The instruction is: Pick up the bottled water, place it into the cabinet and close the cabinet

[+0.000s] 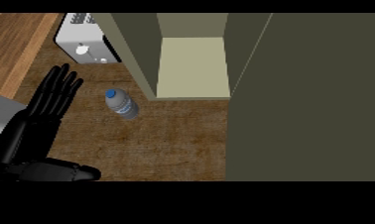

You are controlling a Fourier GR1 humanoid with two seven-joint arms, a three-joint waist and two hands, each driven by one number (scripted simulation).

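Note:
The water bottle (122, 104) stands on the wooden counter (168, 139), clear with a blue cap, just left of the cabinet's front corner. The cabinet (192, 67) is open and shows a pale bare shelf inside. Its dark olive door (304, 99) is swung out and fills the right side of the view. My left hand (40, 114) is at the left edge, open with fingers straight and pointing away, thumb out toward the right lower down. It is a short way left of the bottle and does not touch it. My right hand does not show.
A white toaster-like appliance (83, 40) sits at the back left, against the cabinet's left wall (135, 54). The counter's left edge (22, 64) runs diagonally behind my left hand. Bare wood lies in front of the cabinet.

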